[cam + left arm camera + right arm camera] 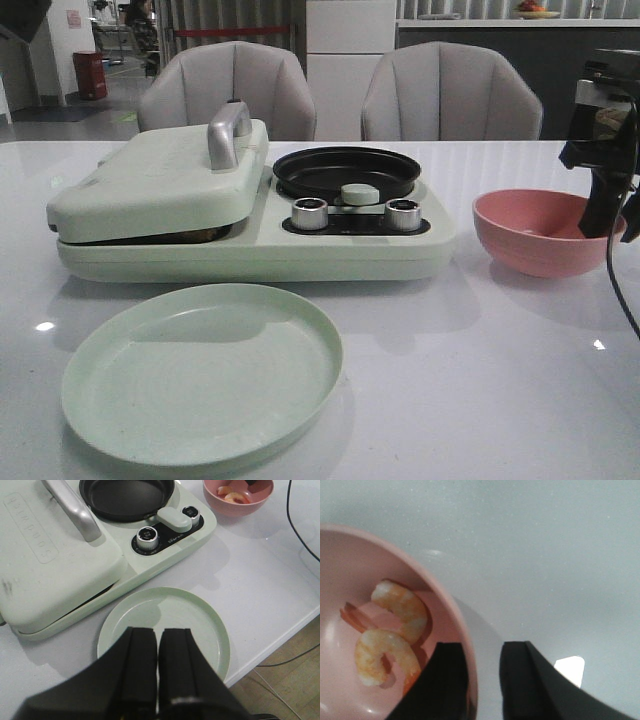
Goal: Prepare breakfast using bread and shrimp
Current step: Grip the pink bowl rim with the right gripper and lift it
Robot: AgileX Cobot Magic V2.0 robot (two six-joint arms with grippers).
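Note:
Two curled pink-orange shrimp [400,607] lie inside the pink bowl [520,225] at the right of the table; they also show as shrimp [232,495] in the left wrist view. My right gripper [483,647] is open and straddles the bowl's rim [465,630], one finger inside the bowl and the other outside over the table. In the front view the right gripper [600,222] dips into the bowl's far right side. My left gripper [158,630] is shut and empty, hanging above the pale green plate [200,615]. The bread is hidden.
A pale green breakfast maker [250,250] stands at the middle left, its lid [150,180] with a metal handle [228,132] down. Beside the lid sit a black round pan [345,172] and two knobs [310,213]. A black cable [620,290] hangs at the right.

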